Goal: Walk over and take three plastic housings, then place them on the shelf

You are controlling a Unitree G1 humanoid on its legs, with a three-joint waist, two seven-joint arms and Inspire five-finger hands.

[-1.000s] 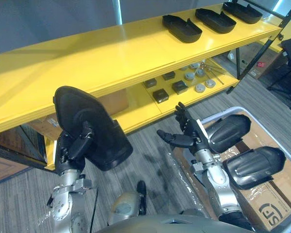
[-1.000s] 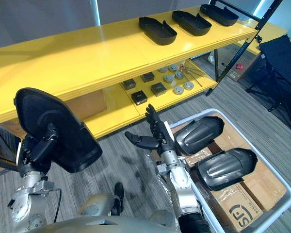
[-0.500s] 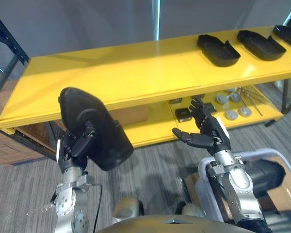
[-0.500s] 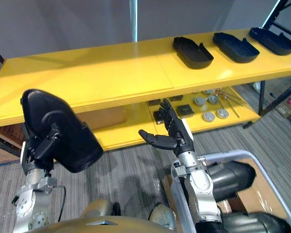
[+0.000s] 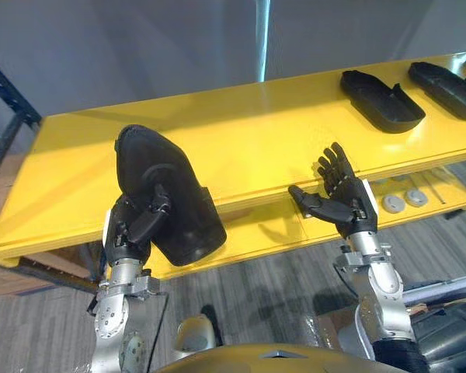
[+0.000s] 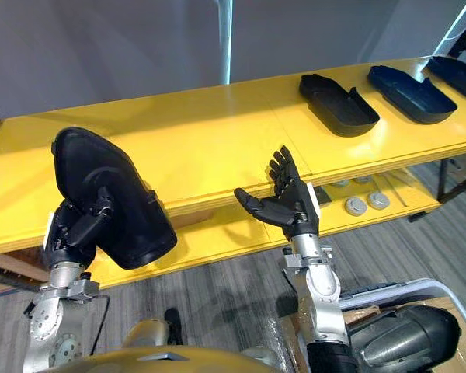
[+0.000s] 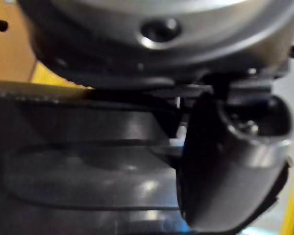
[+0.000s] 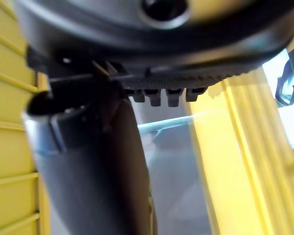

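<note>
My left hand [image 5: 133, 229] is shut on a black plastic housing [image 5: 169, 194], held upright in front of the yellow shelf's [image 5: 241, 132] top board, at its left part. The housing's dark inner wall [image 7: 78, 166] shows close up in the left wrist view. My right hand [image 5: 338, 200] is open and holds nothing, raised before the shelf's front edge. Two black housings [image 5: 380, 99] [image 5: 446, 78] lie on the top board at the right, and a third [image 6: 458, 74] shows at the far right edge.
A lower yellow board [image 5: 295, 221] carries round grey parts [image 5: 404, 200]. At the bottom right stands a white-rimmed bin [image 6: 388, 291] with another black housing [image 6: 408, 338] in it. Grey carpet [image 6: 217, 299] lies below the shelf.
The camera has turned toward the shelf, which now stands closer and lower in view. My left hand with the housing has risen toward the top board. My right hand has lifted, still open.
</note>
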